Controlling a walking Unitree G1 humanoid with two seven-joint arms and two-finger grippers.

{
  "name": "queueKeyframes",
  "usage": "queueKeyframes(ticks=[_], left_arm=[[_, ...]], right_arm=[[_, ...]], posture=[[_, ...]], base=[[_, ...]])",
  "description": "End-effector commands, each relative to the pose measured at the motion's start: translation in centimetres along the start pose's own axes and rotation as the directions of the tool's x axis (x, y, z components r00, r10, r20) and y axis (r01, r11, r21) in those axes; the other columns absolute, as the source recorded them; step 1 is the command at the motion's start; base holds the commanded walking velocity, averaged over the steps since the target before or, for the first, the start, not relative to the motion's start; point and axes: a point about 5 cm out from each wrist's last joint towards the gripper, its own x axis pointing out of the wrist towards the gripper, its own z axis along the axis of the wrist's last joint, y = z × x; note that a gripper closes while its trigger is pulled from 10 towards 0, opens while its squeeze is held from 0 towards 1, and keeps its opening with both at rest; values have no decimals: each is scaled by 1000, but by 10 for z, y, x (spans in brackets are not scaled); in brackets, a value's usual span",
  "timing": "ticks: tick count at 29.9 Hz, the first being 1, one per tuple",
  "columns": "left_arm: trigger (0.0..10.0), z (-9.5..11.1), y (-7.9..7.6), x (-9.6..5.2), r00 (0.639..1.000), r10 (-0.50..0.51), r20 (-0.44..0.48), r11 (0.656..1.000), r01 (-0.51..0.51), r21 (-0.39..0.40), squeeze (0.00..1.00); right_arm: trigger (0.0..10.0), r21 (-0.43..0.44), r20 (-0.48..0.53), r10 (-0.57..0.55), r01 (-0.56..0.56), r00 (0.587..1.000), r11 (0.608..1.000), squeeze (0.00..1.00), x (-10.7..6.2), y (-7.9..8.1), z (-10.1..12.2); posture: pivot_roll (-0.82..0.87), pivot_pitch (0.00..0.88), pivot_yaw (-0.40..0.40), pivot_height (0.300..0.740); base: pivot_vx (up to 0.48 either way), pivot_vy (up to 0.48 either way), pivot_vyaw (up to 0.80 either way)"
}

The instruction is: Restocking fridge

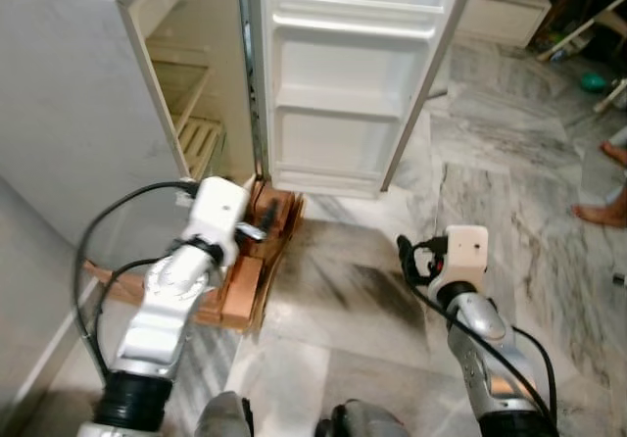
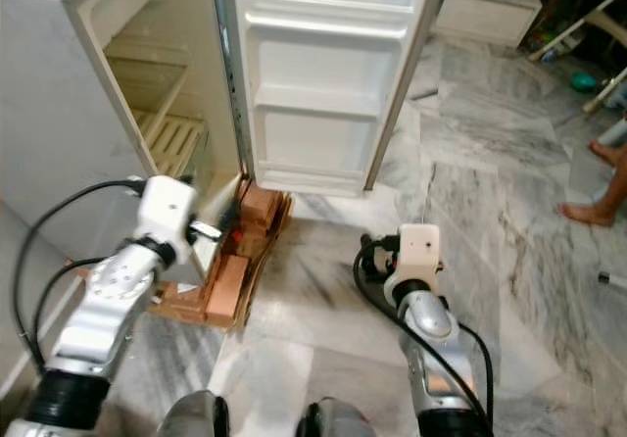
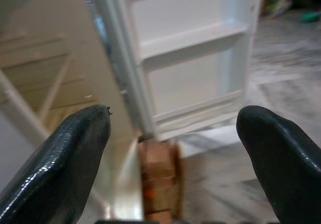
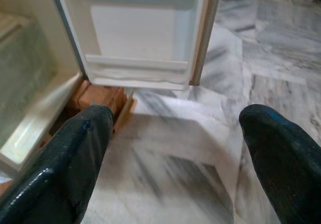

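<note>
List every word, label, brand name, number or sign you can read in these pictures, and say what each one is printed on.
None: no text can be read in any view.
Fridge door: plain white shelves, no label or brand mark showing.
Fridge cabinet: blank grey side, no writing.
Bricks under the fridge: no marks.
Left gripper and right gripper: plain black, unmarked.

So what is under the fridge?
The fridge stands on reddish bricks laid on a wooden board. The left arm covers part of them; further back is hidden.
</note>
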Motion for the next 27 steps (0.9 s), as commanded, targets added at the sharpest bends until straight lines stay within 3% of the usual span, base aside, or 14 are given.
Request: queueKeyframes(ticks=[1, 5, 9, 13, 14, 17, 27], left_arm=[[10000, 8, -2, -2, 1000, 17, 16, 1000, -17, -1, 0], [10000, 4, 12, -14, 994, 105, -8, 994, -105, -17, 0], [10000, -2, 11, -21, 991, 128, -30, 992, -128, -18, 0], [10000, -12, 14, -37, 982, 177, -57, 984, -177, 11, 0], [10000, -22, 16, -47, 975, 204, -90, 979, -205, 5, 0], [10000, -37, 18, -59, 955, 259, -147, 965, -261, 6, 0], [10000, -34, 6, -47, 961, 247, -127, 967, -252, -24, 0]], right_arm=[[10000, -11, 46, -16, 16, 999, 1000, 0, -1, -7, 10], [10000, -19, 93, -12, 13, 996, 1000, 0, 2, -6, 24], [10000, -21, 99, -6, 9, 995, 1000, 0, 2, -3, 26], [10000, -106, 125, -26, 39, 992, 994, 0, 0, -1, 28], [10000, -91, 126, -20, 32, 992, 995, 0, -2, 2, 26], [10000, -75, 140, -27, 38, 990, 996, 0, -4, 4, 25], [10000, 3, 133, 18, -18, 991, 1000, 0, -3, 12, 26]], posture=[[34, 117, -45, 740], [31, 125, -46, 740], [23, 133, -51, 740], [13, 129, -55, 740], [10, 126, -55, 740], [12, 119, -59, 740], [11, 95, -65, 740]], base=[[322, -352, 0], [392, -219, 0], [454, 0, 0], [476, 0, 0], [480, 0, 0], [480, 0, 0], [480, 0, 0]])
